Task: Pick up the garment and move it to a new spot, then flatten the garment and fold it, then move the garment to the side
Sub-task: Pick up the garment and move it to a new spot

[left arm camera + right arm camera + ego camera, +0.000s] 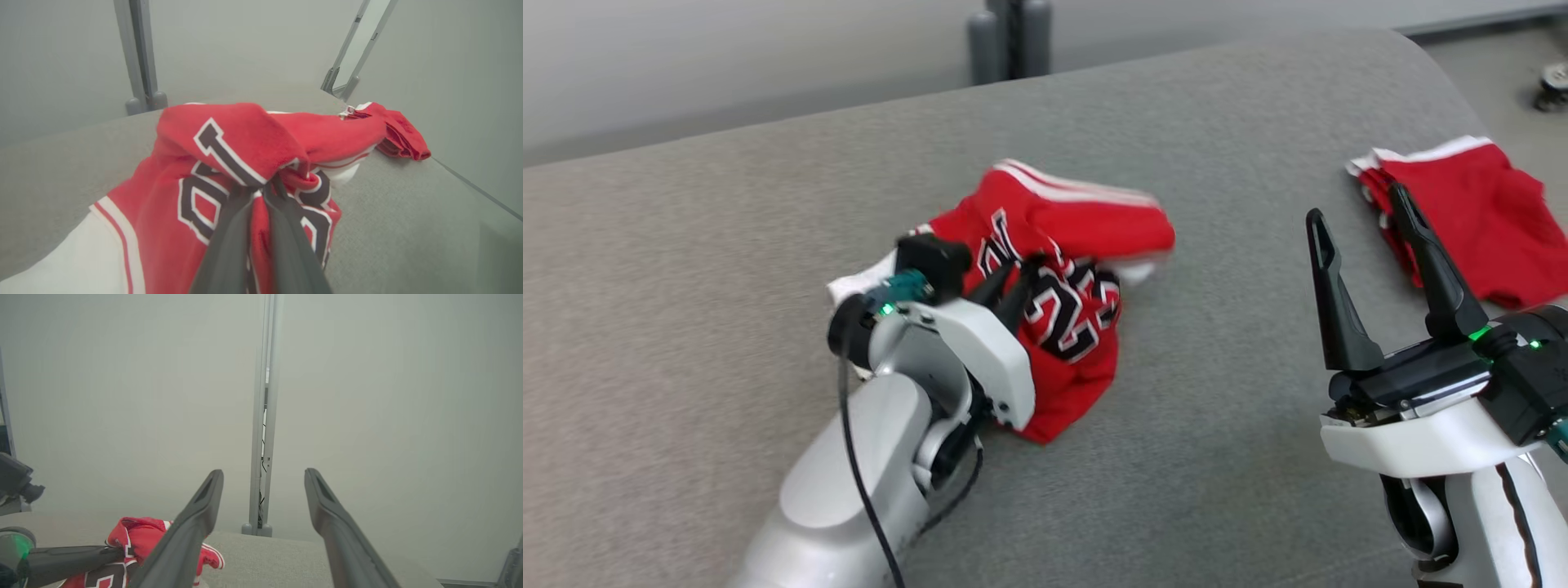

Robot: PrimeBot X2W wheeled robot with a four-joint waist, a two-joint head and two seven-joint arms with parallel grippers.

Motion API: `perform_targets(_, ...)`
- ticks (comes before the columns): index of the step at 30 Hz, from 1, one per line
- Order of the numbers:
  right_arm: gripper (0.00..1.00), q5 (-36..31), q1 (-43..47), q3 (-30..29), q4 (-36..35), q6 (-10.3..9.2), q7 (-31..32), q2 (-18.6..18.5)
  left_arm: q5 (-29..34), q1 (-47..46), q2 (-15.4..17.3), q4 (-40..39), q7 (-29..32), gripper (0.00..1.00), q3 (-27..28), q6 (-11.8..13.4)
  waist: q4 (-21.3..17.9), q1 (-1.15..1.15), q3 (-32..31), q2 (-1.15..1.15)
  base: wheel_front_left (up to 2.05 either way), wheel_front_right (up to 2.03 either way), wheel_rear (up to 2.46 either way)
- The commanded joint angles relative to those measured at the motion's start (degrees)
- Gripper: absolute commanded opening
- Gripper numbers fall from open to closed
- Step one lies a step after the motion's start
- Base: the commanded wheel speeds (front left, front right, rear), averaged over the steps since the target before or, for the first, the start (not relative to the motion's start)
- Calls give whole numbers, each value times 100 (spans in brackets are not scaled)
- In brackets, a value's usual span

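Your crumpled red jersey with black-and-white numerals and white striped trim (1078, 237) lies bunched near the middle of the grey fabric-covered table (727, 245). Most of it rests on the cloth surface, with a white panel spilling out toward the left arm. Your left gripper (1023, 271) has its two long dark fingers pressed together on a raised fold of the jersey, pinching red fabric right at the numerals. In the left wrist view you see that fold draped over the fingertips (241, 204).

Your right gripper (1356, 204) hovers above the table off to the right, well apart from the jersey. Its fingers are spread wide with nothing between them. Beyond it, near the table's right edge, a second red garment with white trim (1494, 220) lies folded. A grey upright post (1013, 37) stands behind the table's far edge.
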Motion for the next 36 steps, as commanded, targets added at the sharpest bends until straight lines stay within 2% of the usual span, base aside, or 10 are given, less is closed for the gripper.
perform_targets(1, 100, 30, -42, -21, -20, -2, -10, 9, -65, -7, 21, 98, -74, 0, -121, 49, -272, 0, 167, 0, 0, 0, 0)
perform_targets(2, 100, 36, -37, -39, -22, -2, -10, 22, -102, -20, 27, 193, -131, 0, -244, 88, -317, 0, 182, 0, 0, 0, 0)
perform_targets(3, 100, 35, -31, -40, -21, -2, -10, 35, -126, -54, 28, 284, -212, 84, -351, 132, -353, 0, 194, 0, 0, 0, 0)
perform_targets(4, 100, 35, -27, -60, -20, -2, -10, 43, -185, -86, 30, 370, -265, 100, -431, 185, -377, 0, 200, 0, 0, 0, 0)
perform_targets(7, 100, 31, -4, -86, -1, -2, -10, 70, -286, -199, 26, 554, -568, 100, -522, 250, -402, 0, 173, 0, 0, 0, 0)
perform_targets(13, 100, 20, 112, -196, 10, -2, -10, 94, -475, -368, 82, 703, -1329, 100, -137, 390, -178, 0, -34, 0, 0, 0, 0)
perform_targets(18, 100, 3, 186, -143, 31, -2, -10, 53, -434, -202, 405, 453, -1729, 100, 270, 563, 139, 0, -276, 0, 0, 0, 0)
perform_targets(26, 100, -67, 457, 15, 95, -2, -10, -67, -62, 947, 918, -468, -1843, 100, 880, 743, 523, 0, -723, 0, 0, 0, 0)
perform_targets(30, 100, -115, 678, -19, 149, -2, -10, -86, 77, 1956, 827, -1128, -1844, 100, 1295, 714, 679, 0, -956, 0, 0, 0, 0)
perform_targets(36, 100, -122, 917, -32, 192, -2, -10, -21, 404, 3068, 362, -1822, -1845, 100, 1929, 705, 800, 0, -1112, 0, 0, 0, 0)
